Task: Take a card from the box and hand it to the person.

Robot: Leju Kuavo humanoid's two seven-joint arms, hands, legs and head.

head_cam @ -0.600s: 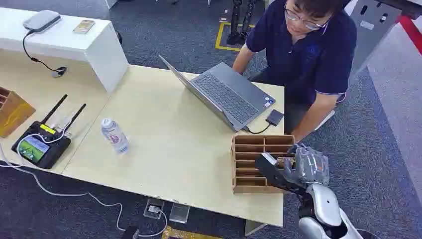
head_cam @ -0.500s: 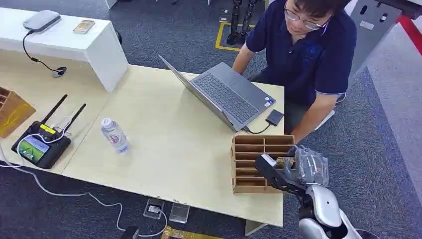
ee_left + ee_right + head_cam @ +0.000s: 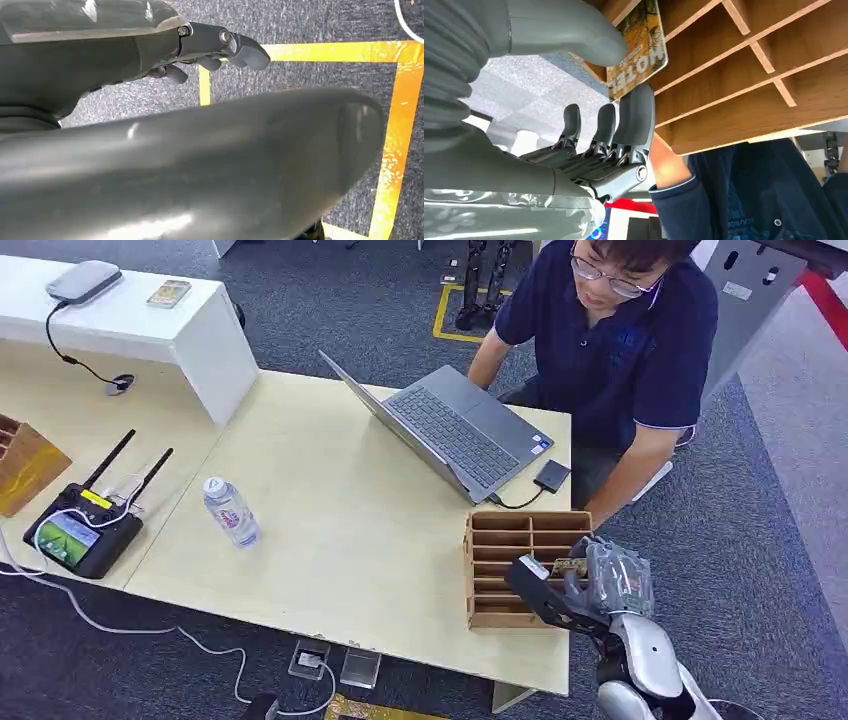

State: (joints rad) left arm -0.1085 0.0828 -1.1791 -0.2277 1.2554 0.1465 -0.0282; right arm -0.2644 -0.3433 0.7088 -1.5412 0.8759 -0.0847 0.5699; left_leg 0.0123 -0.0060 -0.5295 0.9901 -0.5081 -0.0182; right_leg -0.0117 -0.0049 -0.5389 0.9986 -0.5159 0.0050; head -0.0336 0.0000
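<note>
Head view: my right hand (image 3: 600, 580) sat at the box (image 3: 510, 565) on the tabletop (image 3: 350, 540), person (image 3: 620, 350) and laptop (image 3: 450, 425) just beyond; vs 0.6 s ago it had slid a bit lower-left. Right wrist: thumb and fingers (image 3: 636, 120) pinched the card (image 3: 636, 50), still partly in its slot. Left wrist: my left hand (image 3: 210, 50) hung over the floor, fingers curled, holding nothing.

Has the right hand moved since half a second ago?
Yes. The right hand has shifted slightly toward the robot along the wooden box's right edge, pinching the card. The box has stayed put on the table.
</note>
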